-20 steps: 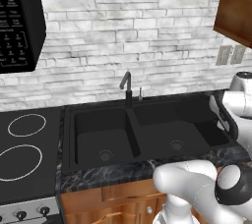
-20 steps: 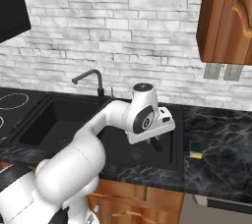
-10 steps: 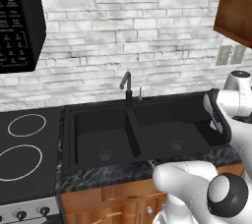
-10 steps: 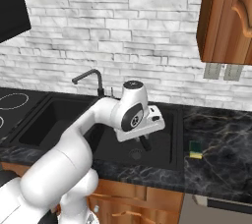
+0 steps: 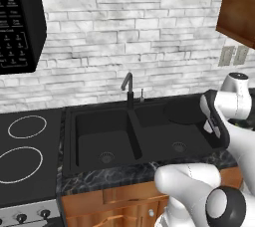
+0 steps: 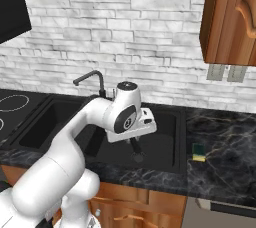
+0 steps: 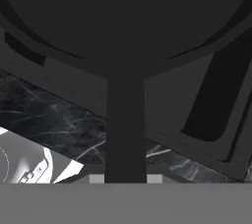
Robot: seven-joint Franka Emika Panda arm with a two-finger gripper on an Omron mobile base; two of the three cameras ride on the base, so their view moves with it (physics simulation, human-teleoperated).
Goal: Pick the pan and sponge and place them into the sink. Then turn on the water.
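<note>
The gripper [image 6: 136,148] hung over the right basin of the sink [image 6: 165,158], its jaws clamped on the long handle of the pan [image 5: 185,111]. In the hand view that handle ran straight up from between the jaws to the round black pan body [image 7: 123,16], which spread wide ahead of them. In the left base view the pan showed as a dark disc raised over the far right of the right basin, ahead of the hand, apparently carried above the basin floor; whether any part of it touched the sink wall could not be told.

The sponge [image 6: 198,152] lay on the dark marble counter [image 6: 220,142], well off to the side of the jaws, just past the sink's right rim and untouched. The curved black faucet [image 6: 90,79] stood behind the divider between the basins, off to the jaws' other side, and no stream of water fell from it.

By my reading, the task was in its first part: the pan had been picked up and brought over the sink but not yet set down and released. Left to do were lowering the pan into the basin, opening the jaws, fetching the sponge from the counter and dropping it in the sink, then reaching the faucet to start the water
</note>
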